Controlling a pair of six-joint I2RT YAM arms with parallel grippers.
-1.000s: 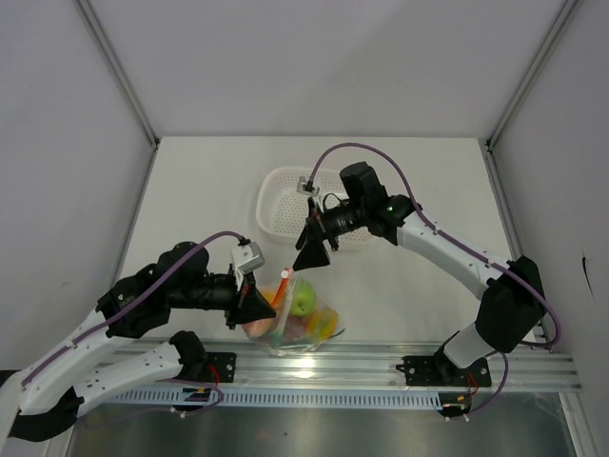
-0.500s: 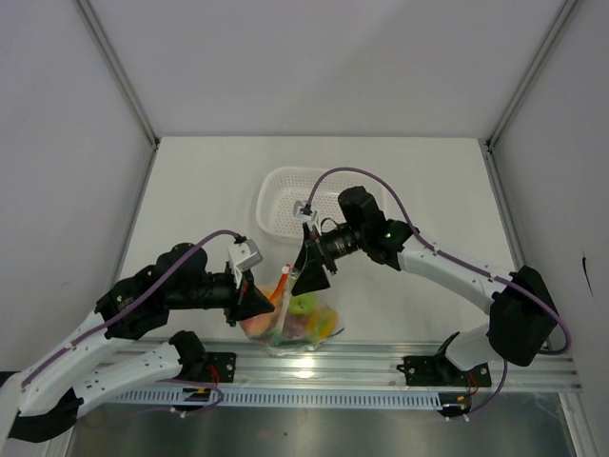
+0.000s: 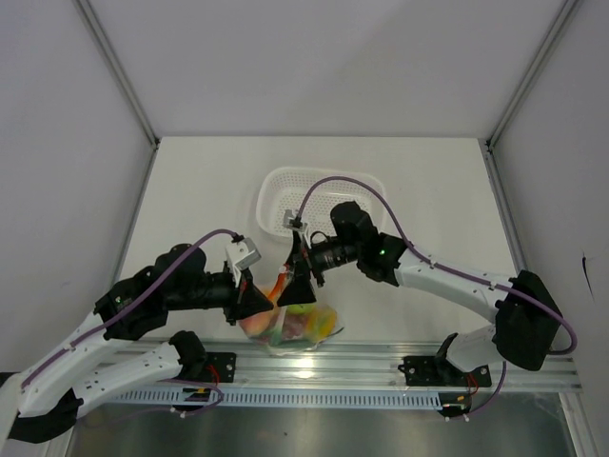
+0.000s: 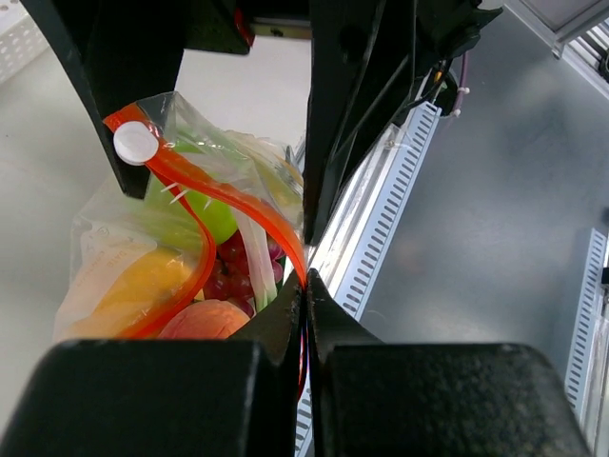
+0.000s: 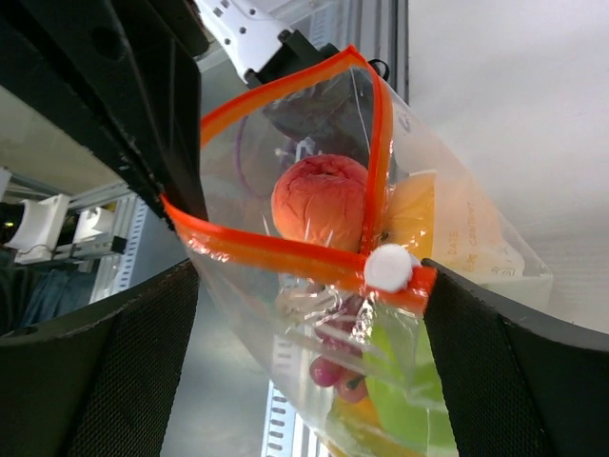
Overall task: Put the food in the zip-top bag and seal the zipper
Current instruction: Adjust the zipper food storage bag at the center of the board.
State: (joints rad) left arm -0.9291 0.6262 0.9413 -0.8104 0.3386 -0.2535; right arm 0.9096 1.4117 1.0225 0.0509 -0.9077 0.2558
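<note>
Black left gripper point(image 4: 304, 286) pinches zipper point(image 5: 276, 250); right gripper point(image 3: 296, 288) straddles it, spread.

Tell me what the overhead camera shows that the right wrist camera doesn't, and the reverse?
Only the overhead view shows the white basket and the right arm itself. Only the right wrist view shows the zipper gaping in a loop, its white slider and a peach inside. Both show the zip-top bag of food, the left gripper pinching its zipper and the right gripper open astride it.
</note>
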